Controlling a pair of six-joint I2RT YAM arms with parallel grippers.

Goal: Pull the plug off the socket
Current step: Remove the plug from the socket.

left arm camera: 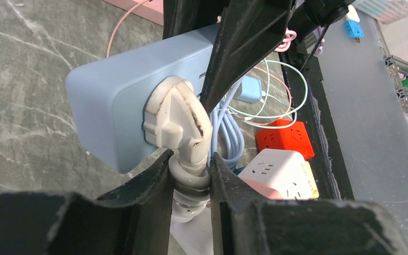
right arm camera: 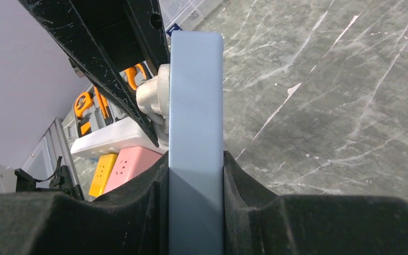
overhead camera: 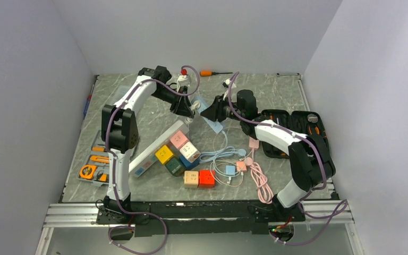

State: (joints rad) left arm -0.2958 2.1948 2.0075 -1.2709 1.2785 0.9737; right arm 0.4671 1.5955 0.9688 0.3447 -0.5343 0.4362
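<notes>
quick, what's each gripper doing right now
Left gripper: closed on the neck of the white plug.
Right gripper: closed on the blue power strip.

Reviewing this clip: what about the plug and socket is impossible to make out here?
- Prongs: in the left wrist view the white plug covers them; in the right wrist view the blue power strip stands edge-on.
- Cord past the left gripper: hidden by its fingers, cut by the bottom edge.
- Top view: the joint is too small, crowded by the right gripper.
</notes>
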